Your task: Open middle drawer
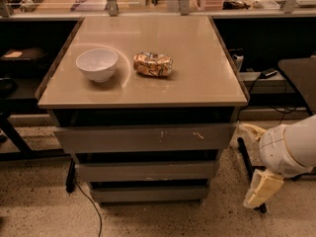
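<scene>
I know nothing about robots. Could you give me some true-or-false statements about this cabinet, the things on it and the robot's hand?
1. A white bowl sits on the cabinet top. True.
2. The bowl is to the right of the crumpled snack bag. False: it is to its left.
3. The hand touches the middle drawer. False: it hangs low at the cabinet's right, apart from it.
4. The top drawer front bears pale scratches. True.
</scene>
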Tool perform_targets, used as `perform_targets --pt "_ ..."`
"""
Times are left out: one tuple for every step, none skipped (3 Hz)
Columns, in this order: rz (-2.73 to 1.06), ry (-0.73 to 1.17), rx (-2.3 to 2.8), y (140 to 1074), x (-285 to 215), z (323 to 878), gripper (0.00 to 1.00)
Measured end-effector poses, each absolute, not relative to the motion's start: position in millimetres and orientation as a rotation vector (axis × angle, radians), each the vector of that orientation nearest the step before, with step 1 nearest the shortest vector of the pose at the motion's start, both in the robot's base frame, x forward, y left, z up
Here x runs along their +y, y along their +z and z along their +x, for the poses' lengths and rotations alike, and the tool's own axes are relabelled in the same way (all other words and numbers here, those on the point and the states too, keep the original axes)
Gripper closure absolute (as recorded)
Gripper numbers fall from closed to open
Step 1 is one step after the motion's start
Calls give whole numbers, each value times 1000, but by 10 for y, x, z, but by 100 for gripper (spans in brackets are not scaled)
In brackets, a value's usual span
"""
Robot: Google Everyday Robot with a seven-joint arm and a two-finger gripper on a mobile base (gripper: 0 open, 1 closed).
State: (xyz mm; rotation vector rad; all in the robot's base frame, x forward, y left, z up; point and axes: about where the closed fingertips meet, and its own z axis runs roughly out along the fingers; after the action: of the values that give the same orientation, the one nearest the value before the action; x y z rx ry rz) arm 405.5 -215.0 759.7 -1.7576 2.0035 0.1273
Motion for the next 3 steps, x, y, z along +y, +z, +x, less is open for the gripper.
perform_targets --pt "-1754 159 2030 7176 -2144 4131 0" --pt "-1766 193 2039 6385 -2139 4248 0" --pt "-1770 199 1993 5752 -2103 4392 0"
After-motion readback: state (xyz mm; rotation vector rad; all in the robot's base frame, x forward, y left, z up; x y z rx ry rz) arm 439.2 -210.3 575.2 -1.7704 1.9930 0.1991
